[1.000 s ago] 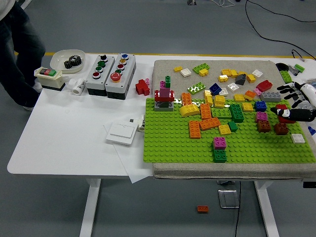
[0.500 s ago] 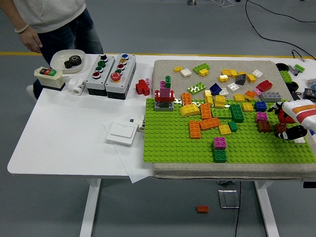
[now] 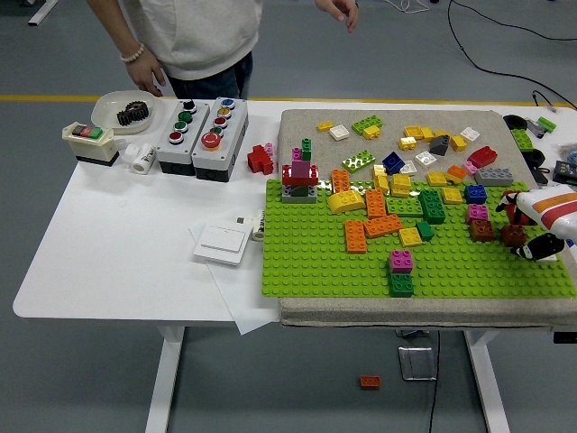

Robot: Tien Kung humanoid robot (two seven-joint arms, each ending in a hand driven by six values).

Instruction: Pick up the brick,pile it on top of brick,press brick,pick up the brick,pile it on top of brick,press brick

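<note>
Now lower, right hand (image 3: pixel 541 230) sits half cropped, finger state unclear, over baseplate (image 3: pixel 306 262).

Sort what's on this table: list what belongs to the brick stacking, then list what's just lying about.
Job:
green baseplate
loose bricks
grey-red-pink stack
pink-on-green stack
brown bricks
right hand, at the plate's right edge

Lying about:
button boxes
red-green switch
gear in dish
white wall switch
person at the far side

No legible text or labels.
</note>
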